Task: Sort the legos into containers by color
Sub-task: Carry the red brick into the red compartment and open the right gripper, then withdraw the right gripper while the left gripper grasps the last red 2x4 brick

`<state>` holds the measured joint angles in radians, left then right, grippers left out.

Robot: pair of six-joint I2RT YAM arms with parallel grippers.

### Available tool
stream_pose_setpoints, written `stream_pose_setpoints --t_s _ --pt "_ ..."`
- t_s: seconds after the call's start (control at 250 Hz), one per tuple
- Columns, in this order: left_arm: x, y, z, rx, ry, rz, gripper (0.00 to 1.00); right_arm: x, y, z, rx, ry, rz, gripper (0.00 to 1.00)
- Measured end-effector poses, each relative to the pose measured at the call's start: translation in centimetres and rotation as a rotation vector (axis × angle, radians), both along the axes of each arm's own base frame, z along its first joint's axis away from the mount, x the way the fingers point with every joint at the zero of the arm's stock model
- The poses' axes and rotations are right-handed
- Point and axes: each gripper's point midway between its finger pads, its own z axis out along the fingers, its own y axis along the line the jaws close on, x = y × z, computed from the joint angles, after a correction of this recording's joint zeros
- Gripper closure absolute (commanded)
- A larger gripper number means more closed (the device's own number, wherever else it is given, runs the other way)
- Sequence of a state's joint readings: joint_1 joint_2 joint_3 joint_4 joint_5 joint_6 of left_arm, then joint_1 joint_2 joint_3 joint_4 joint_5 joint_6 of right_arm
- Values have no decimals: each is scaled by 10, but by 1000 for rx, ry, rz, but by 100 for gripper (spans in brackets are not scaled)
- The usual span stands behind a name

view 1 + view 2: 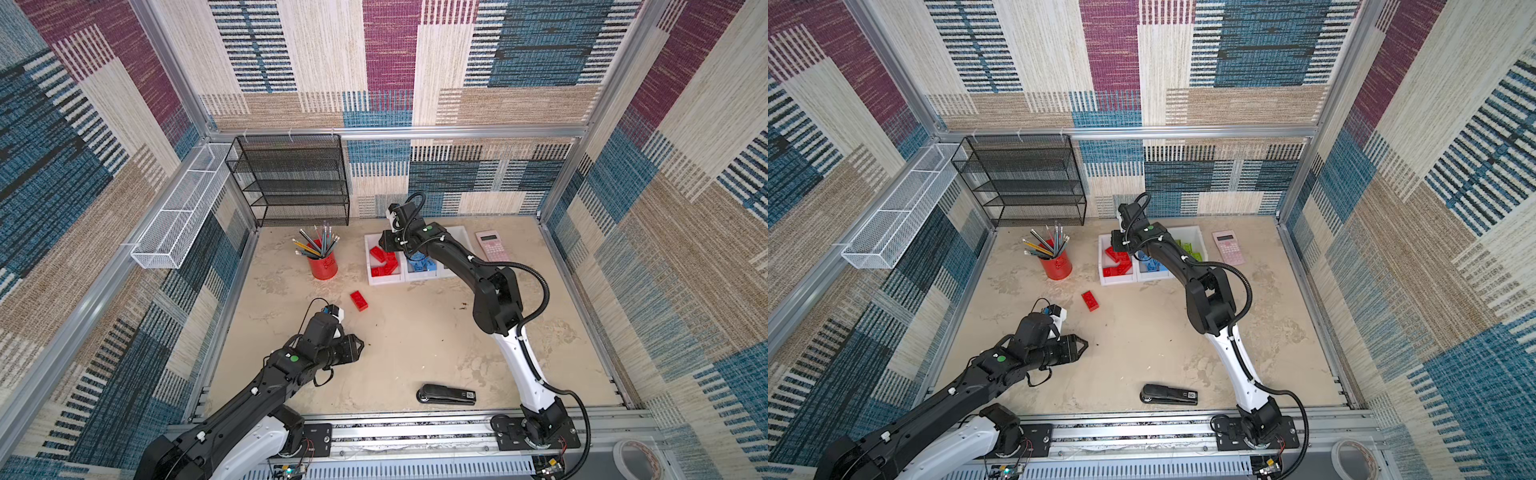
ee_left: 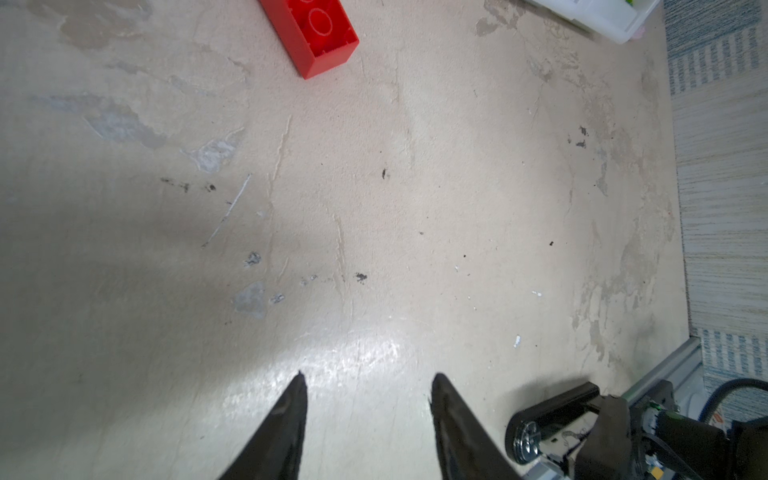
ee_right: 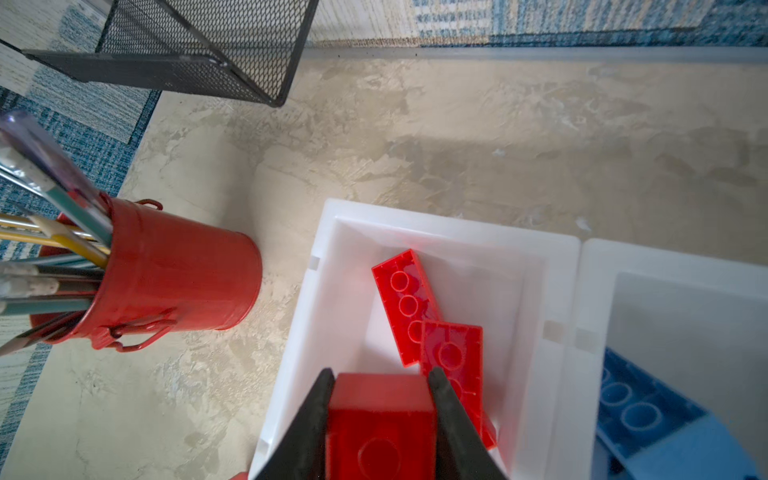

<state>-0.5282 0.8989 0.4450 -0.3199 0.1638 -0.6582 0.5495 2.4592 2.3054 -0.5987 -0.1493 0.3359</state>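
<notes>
**Right gripper clamps a red brick over the red bin; one red brick lies loose on the table**

Top views: In both top views your right gripper (image 1: 384, 241) (image 1: 1115, 243) reaches across to the left end of the bins (image 1: 368, 266) (image 1: 1101, 268). It hangs over the compartment that holds the red bricks (image 1: 386, 266) (image 1: 1119, 266). From here you cannot see what it carries. The middle compartment holds blue bricks (image 1: 422, 265) (image 1: 1152, 266). In a top view, green bricks (image 1: 1190, 249) show in the right compartment, partly behind the arm. The loose brick (image 1: 358, 300) (image 1: 1090, 300), red, lies on the table (image 1: 415, 340) between the cup (image 1: 323, 266) and your left gripper (image 1: 359, 345) (image 1: 1084, 344), apart from both.

Left wrist: Your left gripper (image 2: 368, 376) has its fingers spread with nothing between them, above bare table (image 2: 374, 208). The loose brick (image 2: 316, 33) lies well ahead of the tips. A corner of the bins (image 2: 602, 20) shows farther off.

Right wrist: Your right gripper (image 3: 380, 372) has a finger pressed against each side of the held brick (image 3: 380, 415), which is red. That brick hangs over the open left compartment of the bins (image 3: 436, 227), above red bricks (image 3: 409, 303) lying inside. Blue bricks (image 3: 640, 411) sit in the next compartment. The cup (image 3: 174, 266) stands near the bins' outer wall.
</notes>
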Motion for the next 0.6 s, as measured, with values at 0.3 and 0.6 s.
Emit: stream_pose_setpoints --t_s 0.3,0.6 --pt "-3 2 -1 -3 18 14 49 4 -6 1 -1 -3 -12 42" --pt "8 1 -3 50 60 34 48 -30 -26 29 2 -29 4 41"
